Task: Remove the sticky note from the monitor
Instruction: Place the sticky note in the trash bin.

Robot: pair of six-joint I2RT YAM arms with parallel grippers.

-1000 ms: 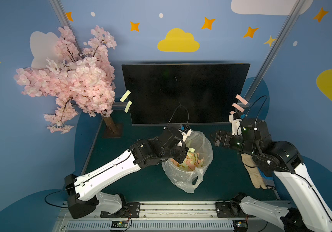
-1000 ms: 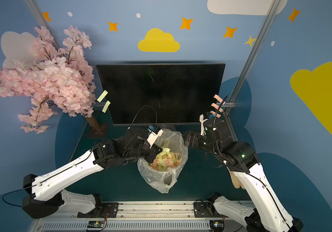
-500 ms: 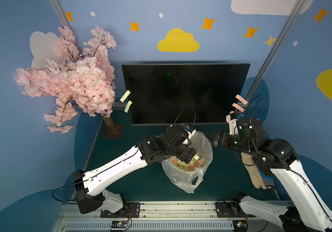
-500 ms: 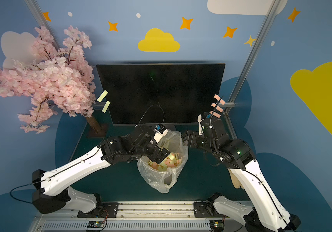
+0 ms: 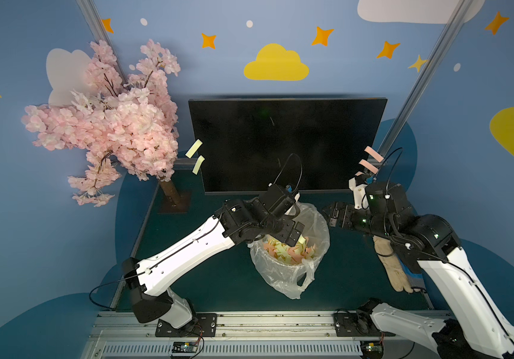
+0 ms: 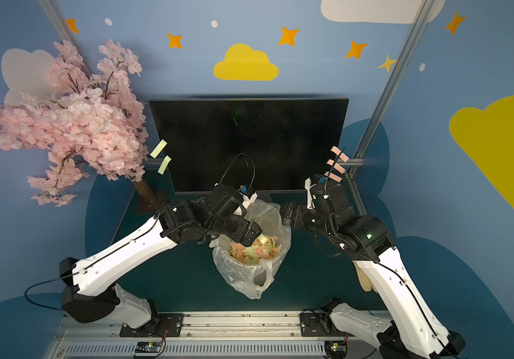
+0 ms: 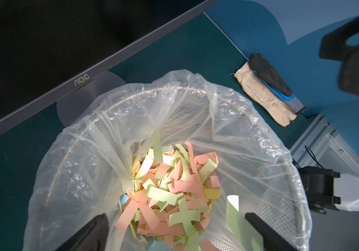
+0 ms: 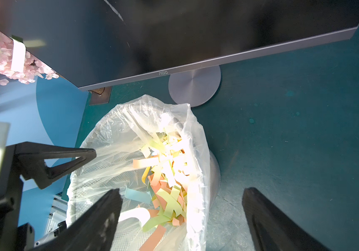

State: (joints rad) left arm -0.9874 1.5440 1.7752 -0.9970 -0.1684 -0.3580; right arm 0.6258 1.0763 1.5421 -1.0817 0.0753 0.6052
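The monitor [image 5: 286, 143] stands upright at the back of the table [image 5: 218, 279]. We see two yellow-green sticky notes [image 5: 194, 148] on its edge beside the blossom tree [image 5: 109, 124], and pink notes [image 5: 373, 154] on the opposite edge. In front sits a bag-lined bin [image 5: 280, 273] full of paper strips. The left arm [image 5: 187, 248] holds its jaws spread wide over it, with a green note [image 7: 237, 219] against one finger. The right arm [image 5: 436, 236] has its jaws released, gripping nothing, beside the bin's rim.
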